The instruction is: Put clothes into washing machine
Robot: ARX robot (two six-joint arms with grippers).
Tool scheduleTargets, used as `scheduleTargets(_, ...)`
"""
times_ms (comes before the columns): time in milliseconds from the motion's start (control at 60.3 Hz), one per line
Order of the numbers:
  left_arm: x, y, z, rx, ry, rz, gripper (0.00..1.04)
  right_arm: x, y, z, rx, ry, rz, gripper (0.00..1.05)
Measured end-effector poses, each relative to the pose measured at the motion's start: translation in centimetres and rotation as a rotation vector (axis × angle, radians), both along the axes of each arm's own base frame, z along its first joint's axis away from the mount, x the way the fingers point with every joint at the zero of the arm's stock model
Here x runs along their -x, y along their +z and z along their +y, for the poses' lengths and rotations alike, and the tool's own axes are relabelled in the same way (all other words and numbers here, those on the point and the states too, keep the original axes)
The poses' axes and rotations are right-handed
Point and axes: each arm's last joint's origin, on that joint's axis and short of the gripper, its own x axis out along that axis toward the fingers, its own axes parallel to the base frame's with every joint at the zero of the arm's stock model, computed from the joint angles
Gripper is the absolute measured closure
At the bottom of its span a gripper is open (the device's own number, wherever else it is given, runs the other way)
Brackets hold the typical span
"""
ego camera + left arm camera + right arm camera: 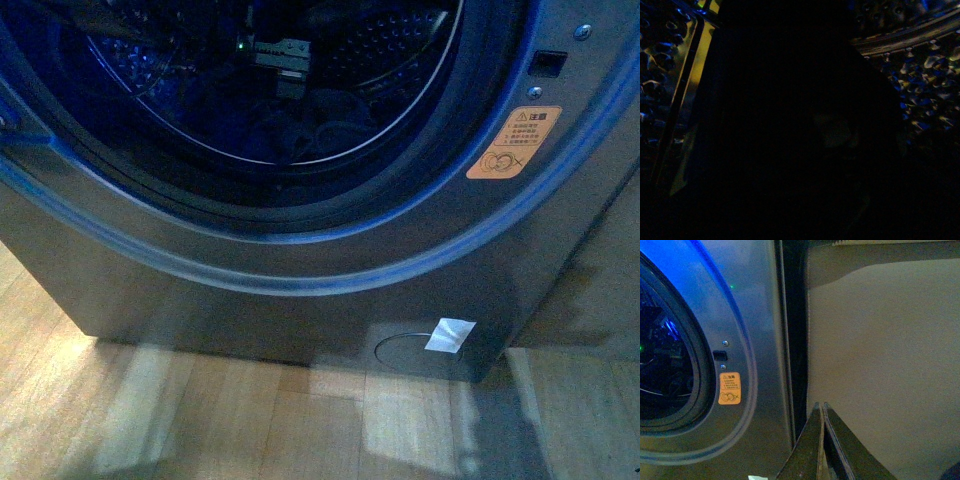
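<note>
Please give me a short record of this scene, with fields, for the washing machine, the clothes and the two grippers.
washing machine: grey front-loader, round opening lit blue, door not in view
sticker: orange label to the right of the opening
clothes: dark heap low inside the drum, details unclear
left gripper: arm part reaches into the drum; left wrist view too dark to tell
right gripper: fingers together, holding nothing, outside the machine to its right
floor: light wood

Home laundry spot, washing machine (250,300), wooden floor (200,420)
</note>
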Motion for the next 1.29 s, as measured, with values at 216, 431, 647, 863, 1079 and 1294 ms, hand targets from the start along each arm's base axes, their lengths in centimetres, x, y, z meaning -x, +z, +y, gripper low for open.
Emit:
scheduleTargets(216,5.3,2.3,0.0,0.057,-0.102,-0.039,0.07,0.0,0.0,0.0,0.0,0.0,0.0,1.02)
scheduleTargets(431,11.9,5.7,-0.5,0.145,-0.291,-0.056,0.07,0.0,0.0,0.0,0.0,0.0,0.0,1.02)
scheduleTargets(647,18.3,9.3,0.3,0.255,-0.377,-0.089,0.07,0.0,0.0,0.0,0.002,0.0,0.0,0.92)
scheduleTargets(863,24.1,12.0,1.4,0.256,-0.361,-0.231,0.11,0.0,0.0,0.0,0.002,0.0,0.0,0.53)
scheduleTargets(1079,29.8,11.1,6.7,0.134,0.07,-0.504,0.53,0.0,0.0,0.0,0.002,0.0,0.0,0.11)
scheduleTargets(1294,32.1,8.8,8.8,0.123,0.056,-0.491,0.93,0.0,0.0,0.0,0.002,0.0,0.0,0.07)
